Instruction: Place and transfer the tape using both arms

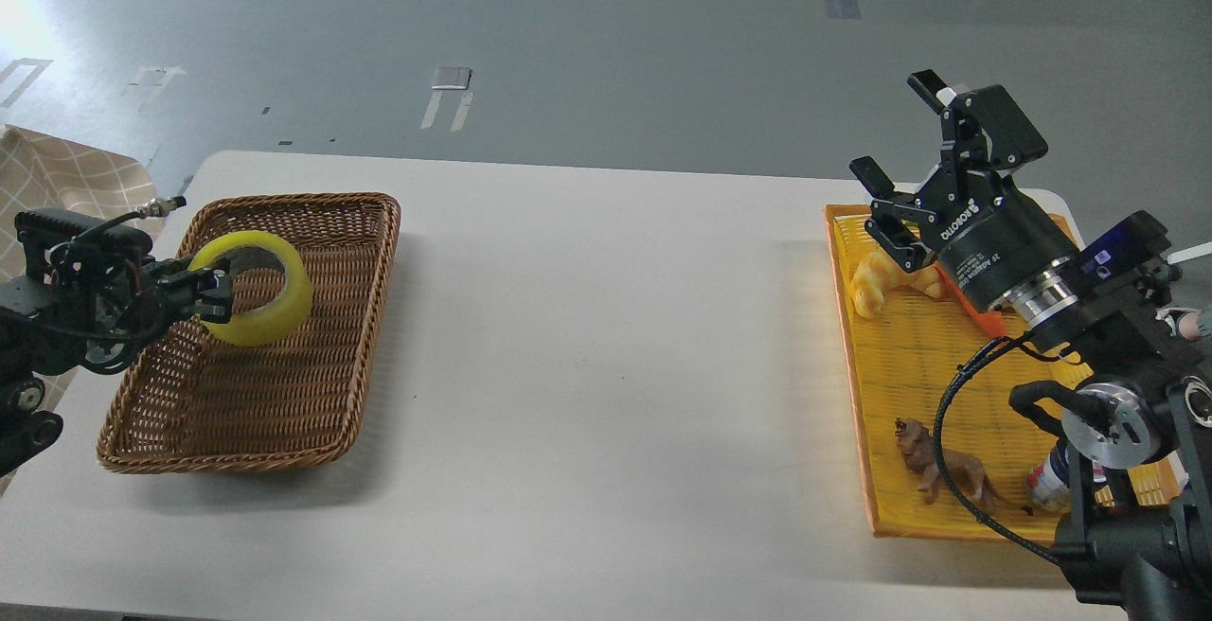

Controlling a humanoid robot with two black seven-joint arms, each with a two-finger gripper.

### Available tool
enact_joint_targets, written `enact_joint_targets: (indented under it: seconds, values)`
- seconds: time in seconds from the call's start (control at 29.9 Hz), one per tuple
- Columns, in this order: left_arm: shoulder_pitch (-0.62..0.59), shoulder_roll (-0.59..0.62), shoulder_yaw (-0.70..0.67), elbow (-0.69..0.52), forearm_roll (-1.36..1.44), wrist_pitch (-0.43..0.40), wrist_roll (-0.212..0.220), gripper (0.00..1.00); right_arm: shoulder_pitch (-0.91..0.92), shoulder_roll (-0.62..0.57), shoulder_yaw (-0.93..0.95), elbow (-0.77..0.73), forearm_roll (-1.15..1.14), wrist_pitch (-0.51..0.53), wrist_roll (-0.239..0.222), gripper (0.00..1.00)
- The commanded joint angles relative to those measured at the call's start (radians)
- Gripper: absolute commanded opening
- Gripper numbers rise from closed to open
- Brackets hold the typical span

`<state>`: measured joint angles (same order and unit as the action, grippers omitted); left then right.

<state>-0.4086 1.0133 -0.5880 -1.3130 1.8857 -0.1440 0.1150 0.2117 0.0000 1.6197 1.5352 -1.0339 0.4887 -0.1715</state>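
On the near right, a yellow tray (909, 507) is seen on a white table (606, 365), holding a small brown animal figure (937, 471), a yellow croissant toy (876, 282) farther back, and an orange object partly hidden by the arm. Above the tray's far end, the right gripper (895, 152) is held with its fingers spread wide and nothing between them. On the left, a brown wicker basket (360, 318) is set on the table. Over the basket's far left part, the tape (254, 288) is gripped by the left gripper (213, 292), whose fingers are closed on the left side of the roll's wall; the roll is tilted, with its open core facing up and toward the camera. Whether the tape touches the basket floor cannot be told. The task is judged to be near its end: the tape is already on the left arm's side, and only its lowering and release into the basket appear to be left.
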Motion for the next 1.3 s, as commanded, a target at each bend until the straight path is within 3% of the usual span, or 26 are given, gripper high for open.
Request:
enact_joint_targets:
  seconds: [0.0, 0.4, 0.7, 0.74, 0.77, 0.8, 0.84, 1.14, 1.17, 1.2, 1.27]
  values:
    - [0.005, -0.019, 0.0, 0.006, -0.019, 0.001, -0.003, 0.1, -0.009, 0.0, 0.0, 0.005, 0.0, 0.0, 0.0, 1.0]
    - [0.022, -0.045, 0.0, 0.054, -0.02, 0.003, -0.009, 0.13, -0.022, -0.006, 0.002, 0.006, 0.0, 0.0, 0.001, 1.0]
    - [0.022, -0.048, 0.004, 0.107, -0.019, 0.032, -0.028, 0.38, -0.022, -0.006, 0.002, 0.005, 0.0, 0.0, 0.001, 1.0]
    - [0.022, -0.048, 0.007, 0.11, -0.019, 0.035, -0.032, 0.43, -0.022, -0.006, 0.002, 0.005, 0.0, 0.0, 0.001, 1.0]
    - [0.022, -0.048, 0.01, 0.112, -0.019, 0.035, -0.04, 0.57, -0.022, -0.006, 0.002, 0.005, 0.0, 0.0, 0.001, 1.0]
    - [0.022, -0.048, 0.01, 0.113, -0.019, 0.038, -0.043, 0.65, -0.022, -0.006, 0.002, 0.005, 0.0, 0.0, 0.001, 1.0]
    - [0.024, -0.051, 0.011, 0.119, -0.019, 0.047, -0.047, 0.69, -0.022, -0.006, 0.002, 0.005, 0.0, 0.0, 0.001, 1.0]
    - [0.022, -0.067, 0.011, 0.141, -0.02, 0.087, -0.051, 0.73, -0.023, -0.006, 0.002, 0.003, 0.0, 0.0, 0.001, 1.0]
    - [0.022, -0.067, 0.005, 0.141, -0.023, 0.09, -0.052, 0.76, -0.023, -0.006, 0.002, 0.003, 0.0, 0.0, 0.001, 1.0]
    - [0.022, -0.068, 0.002, 0.141, -0.026, 0.095, -0.063, 0.86, -0.025, -0.006, 0.002, 0.005, 0.0, 0.0, 0.001, 1.0]
    - [0.021, -0.07, 0.0, 0.139, -0.049, 0.099, -0.098, 0.9, -0.026, -0.006, 0.002, 0.005, 0.002, 0.0, 0.0, 1.0]
